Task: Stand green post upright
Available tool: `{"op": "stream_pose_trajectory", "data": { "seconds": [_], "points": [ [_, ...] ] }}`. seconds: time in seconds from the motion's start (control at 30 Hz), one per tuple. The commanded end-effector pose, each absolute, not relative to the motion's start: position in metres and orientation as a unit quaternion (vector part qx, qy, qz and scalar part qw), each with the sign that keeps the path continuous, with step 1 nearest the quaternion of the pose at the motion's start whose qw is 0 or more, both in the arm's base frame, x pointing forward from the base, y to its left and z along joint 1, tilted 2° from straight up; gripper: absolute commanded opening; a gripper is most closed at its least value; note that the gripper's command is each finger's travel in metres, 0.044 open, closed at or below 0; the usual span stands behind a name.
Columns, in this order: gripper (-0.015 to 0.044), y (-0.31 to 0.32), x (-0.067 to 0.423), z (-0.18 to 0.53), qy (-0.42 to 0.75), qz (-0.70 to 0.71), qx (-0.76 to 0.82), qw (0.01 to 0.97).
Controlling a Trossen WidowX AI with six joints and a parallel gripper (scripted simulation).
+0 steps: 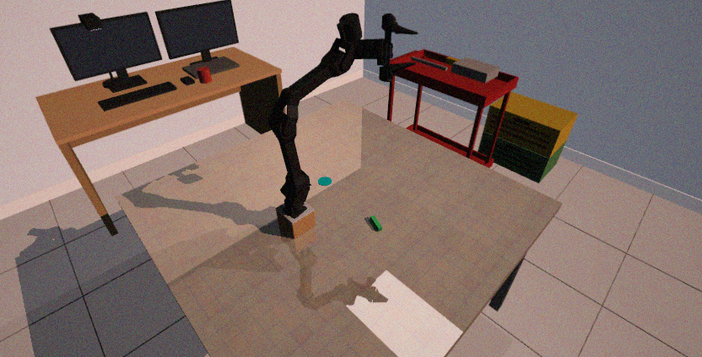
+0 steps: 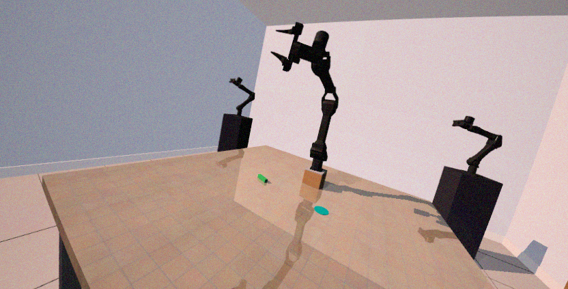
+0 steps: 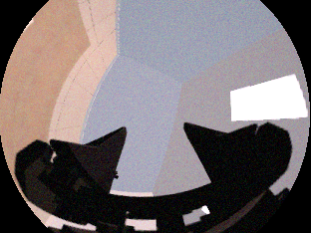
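The tan table (image 1: pixel 441 197) fills the lower middle of the top view. Near its centre a small wooden block (image 1: pixel 295 222) carries the arm's base. The cyan circle (image 1: pixel 324 181) lies flat just right of and above the block. The green post (image 1: pixel 375 223) lies on its side further right, well apart from the circle. A white patch (image 1: pixel 402 316) lies at the lower edge.

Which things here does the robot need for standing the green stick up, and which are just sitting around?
Needed for the job:
green post, lying flat on the table
cyan circle, the spot to stand it in
gripper, open and high up, holding nothing

Just sitting around:
desk with two monitors, keyboard and red cup
red cart
yellow and green crate
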State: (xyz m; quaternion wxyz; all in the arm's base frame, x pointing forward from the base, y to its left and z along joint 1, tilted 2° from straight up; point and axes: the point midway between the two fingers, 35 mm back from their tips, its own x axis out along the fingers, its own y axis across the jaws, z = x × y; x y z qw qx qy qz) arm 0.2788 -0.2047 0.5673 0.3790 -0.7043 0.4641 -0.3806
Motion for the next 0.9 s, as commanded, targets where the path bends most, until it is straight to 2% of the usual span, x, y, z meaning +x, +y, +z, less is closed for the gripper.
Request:
{"op": "stream_pose_trajectory", "data": {
  "seconds": [0.0, 0.17, 0.2, 0.53, 0.87],
  "points": [
    [0.0374, -0.205, 0.28, 0.566, 0.465, -0.378, -0.706, 0.378],
    [0.0242, -0.224, 0.304, 0.522, 0.484, -0.306, -0.733, 0.367],
    [0.0233, -0.229, 0.309, 0.511, 0.488, -0.288, -0.738, 0.366],
    [0.0233, -0.267, 0.329, 0.386, 0.535, -0.099, -0.745, 0.385],
    [0.0233, -0.28, 0.301, 0.254, 0.578, 0.091, -0.674, 0.451]
  ]
}}
